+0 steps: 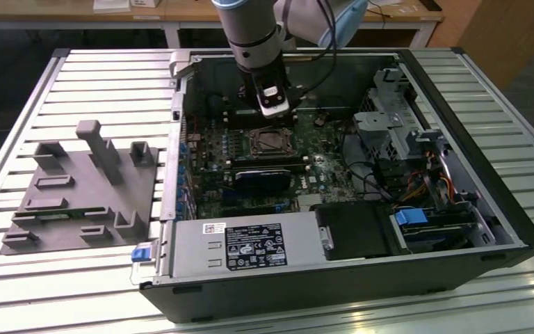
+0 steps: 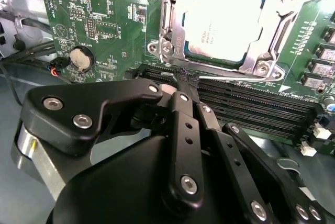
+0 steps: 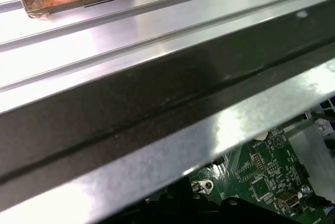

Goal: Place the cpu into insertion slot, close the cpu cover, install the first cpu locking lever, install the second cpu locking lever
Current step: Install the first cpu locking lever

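second wrist view: silvery square cpu (image 2: 222,22) under thin metal cover (image 2: 175,30); jaws pinched shut, empty. exterior view: ribbed tabletop (image 1: 91,69).

My grey arm (image 1: 253,28) enters the exterior view at twelve o'clock and hangs nearly vertical, pointing toward six o'clock, with its black wrist (image 1: 259,73) at the low end. In the second wrist view, my black gripper (image 2: 184,79) has its linked fingers (image 2: 183,130) pressed together, tips meeting.
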`<state>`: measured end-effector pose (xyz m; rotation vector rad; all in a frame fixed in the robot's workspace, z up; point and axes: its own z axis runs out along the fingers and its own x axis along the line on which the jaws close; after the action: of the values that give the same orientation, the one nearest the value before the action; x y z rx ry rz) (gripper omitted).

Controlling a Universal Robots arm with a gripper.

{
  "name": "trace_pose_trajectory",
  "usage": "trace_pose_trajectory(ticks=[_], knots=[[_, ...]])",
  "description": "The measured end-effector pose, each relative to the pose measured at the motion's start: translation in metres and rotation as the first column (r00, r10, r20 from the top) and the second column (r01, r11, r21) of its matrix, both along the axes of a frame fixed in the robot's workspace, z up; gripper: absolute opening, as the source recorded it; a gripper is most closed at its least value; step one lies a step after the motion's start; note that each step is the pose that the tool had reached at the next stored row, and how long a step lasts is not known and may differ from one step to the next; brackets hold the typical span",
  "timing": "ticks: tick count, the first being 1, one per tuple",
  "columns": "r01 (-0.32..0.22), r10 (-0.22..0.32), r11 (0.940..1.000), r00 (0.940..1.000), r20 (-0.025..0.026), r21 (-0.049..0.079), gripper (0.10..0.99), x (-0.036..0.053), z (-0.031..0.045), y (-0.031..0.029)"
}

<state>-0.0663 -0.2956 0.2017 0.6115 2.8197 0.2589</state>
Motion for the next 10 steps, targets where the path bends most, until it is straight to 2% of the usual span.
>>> trace_pose_trajectory(ticks=[10], knots=[[0.026,-0.026,0.9997,0.9997,0.0018,0.0,0.102,0.0,-0.0022,0.0003]])
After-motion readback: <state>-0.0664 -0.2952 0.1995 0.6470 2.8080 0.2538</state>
